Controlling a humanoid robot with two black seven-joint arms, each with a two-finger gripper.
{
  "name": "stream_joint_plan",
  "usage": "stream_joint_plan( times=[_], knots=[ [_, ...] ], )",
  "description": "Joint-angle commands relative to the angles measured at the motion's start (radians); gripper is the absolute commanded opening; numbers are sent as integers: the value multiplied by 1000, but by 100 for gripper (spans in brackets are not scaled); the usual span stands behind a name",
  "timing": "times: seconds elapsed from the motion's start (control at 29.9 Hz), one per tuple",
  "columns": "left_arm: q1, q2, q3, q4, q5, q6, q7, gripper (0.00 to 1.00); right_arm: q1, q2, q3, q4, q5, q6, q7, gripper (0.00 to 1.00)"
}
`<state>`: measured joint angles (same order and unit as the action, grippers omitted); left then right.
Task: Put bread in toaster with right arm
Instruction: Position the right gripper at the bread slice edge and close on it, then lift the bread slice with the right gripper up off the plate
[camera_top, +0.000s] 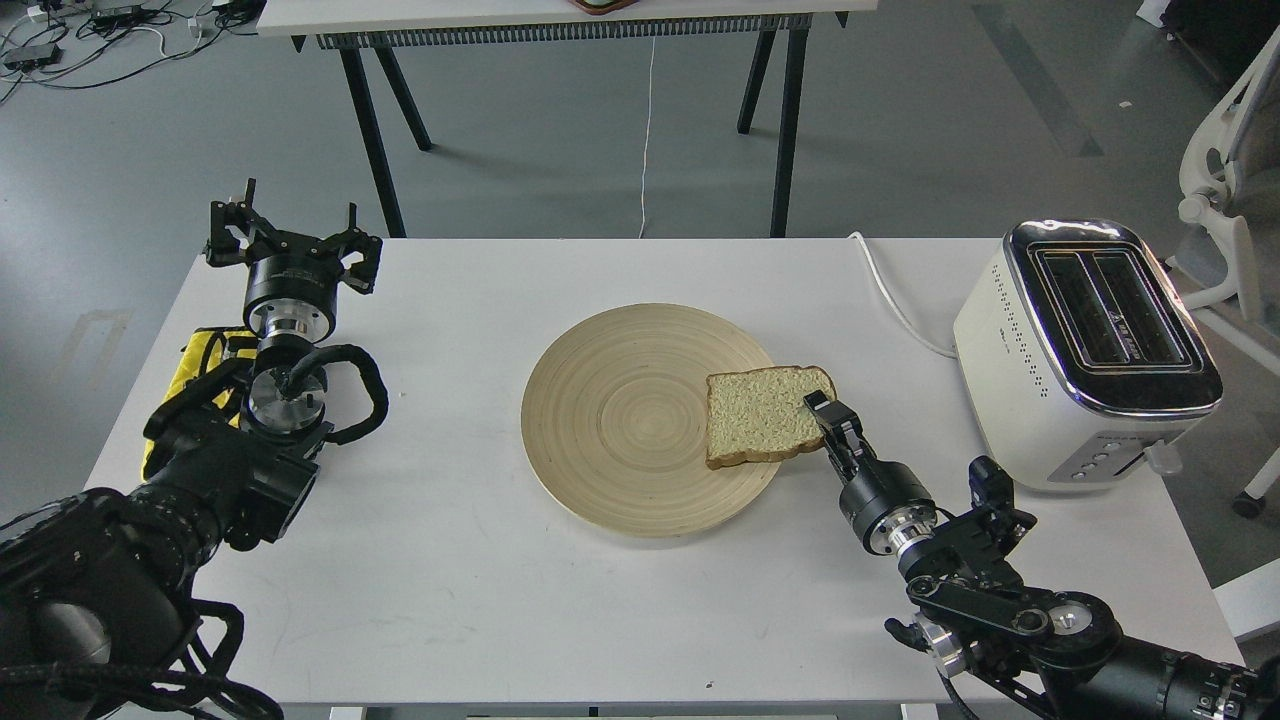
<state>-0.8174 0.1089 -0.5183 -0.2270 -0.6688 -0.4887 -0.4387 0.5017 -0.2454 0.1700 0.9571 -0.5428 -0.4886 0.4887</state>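
We are looking through a single head view, set high above the near edge of the white table (480, 600) and facing forward and steeply down. The tabletop is filling most of the frame, with grey floor and the legs of a second table (560, 20) showing along the top. Our left arm (200, 470) is entering from the lower left of the frame, our right arm (1040, 620) from the lower right. We are sitting close enough that both arms are crossing the bottom corners.
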Motion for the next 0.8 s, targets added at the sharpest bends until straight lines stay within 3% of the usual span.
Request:
stream_joint_plan(
  times=[0.0, 0.77],
  knots=[
    [0, 0, 0, 0, 0, 0, 0, 100, 0, 0, 2, 2, 0, 0, 0, 20],
    [0, 0, 0, 0, 0, 0, 0, 100, 50, -17, 94, 14, 0, 0, 0, 20]
  ],
)
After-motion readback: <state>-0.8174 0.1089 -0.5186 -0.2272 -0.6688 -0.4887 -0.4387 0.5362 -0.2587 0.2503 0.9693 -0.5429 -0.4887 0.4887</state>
